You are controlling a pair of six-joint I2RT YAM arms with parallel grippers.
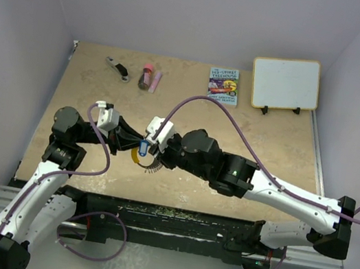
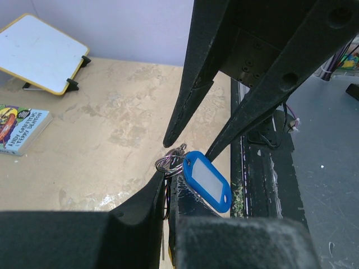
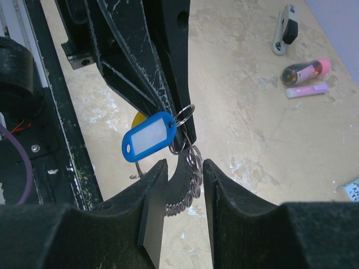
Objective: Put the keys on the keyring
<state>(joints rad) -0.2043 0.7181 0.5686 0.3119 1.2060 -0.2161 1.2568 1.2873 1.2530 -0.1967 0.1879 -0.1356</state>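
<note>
Above the near middle: clamps the keyring (image 3: 195,159) in the shut left gripper (image 2: 169,180), with blue key (image 3: 148,136) seemingly on; straddles its coil with the right gripper (image 3: 184,163) half open, gripping nothing. Leaves the unseen red key.

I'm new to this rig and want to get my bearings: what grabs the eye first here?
The blue plastic-tagged key dangles at the scene's centre, the brightest spot. The left tool is pinched shut on the silvery coiled keyring beside it, the coil hanging between the spread fingers of the right tool. A white board with a yellow frame stands propped at the far right.
</note>
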